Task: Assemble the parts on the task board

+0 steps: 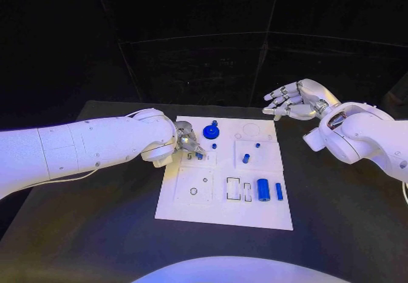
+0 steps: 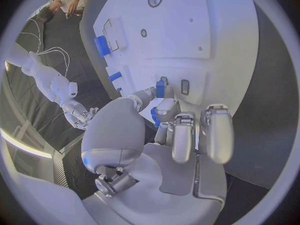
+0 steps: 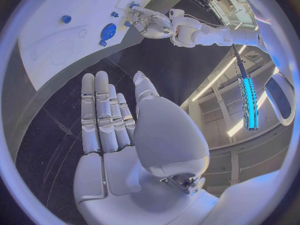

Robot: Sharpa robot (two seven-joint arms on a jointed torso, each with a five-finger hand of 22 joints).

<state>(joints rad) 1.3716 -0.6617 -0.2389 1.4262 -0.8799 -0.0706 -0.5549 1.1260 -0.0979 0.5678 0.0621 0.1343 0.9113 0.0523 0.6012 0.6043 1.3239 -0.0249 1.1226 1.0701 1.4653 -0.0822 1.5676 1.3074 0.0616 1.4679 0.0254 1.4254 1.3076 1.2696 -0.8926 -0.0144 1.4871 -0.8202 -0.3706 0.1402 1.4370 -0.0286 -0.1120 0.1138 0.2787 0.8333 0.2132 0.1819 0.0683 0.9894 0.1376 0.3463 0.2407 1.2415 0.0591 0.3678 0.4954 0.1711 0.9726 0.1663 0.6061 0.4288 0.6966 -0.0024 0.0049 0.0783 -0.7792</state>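
Observation:
The white task board (image 1: 223, 203) lies in the middle of the table. My left hand (image 1: 188, 143) is low over its far left area, pinching a small blue part (image 1: 199, 155) between fingertips; in the left wrist view the blue part (image 2: 160, 89) sits at the fingertips, above the board (image 2: 206, 35). A round blue knob (image 1: 211, 131), a blue peg (image 1: 246, 158), a blue cylinder (image 1: 265, 189) and a blue bar (image 1: 279, 190) are on the board. My right hand (image 1: 293, 99) hangs beyond the far right corner, fingers (image 3: 103, 115) straight and holding nothing.
Outlined empty slots (image 1: 233, 190) and a small round hole (image 1: 194, 191) mark the board's near half. Black table (image 1: 94, 236) surrounds the board on all sides. My left arm (image 1: 76, 147) reaches in over the table's left side.

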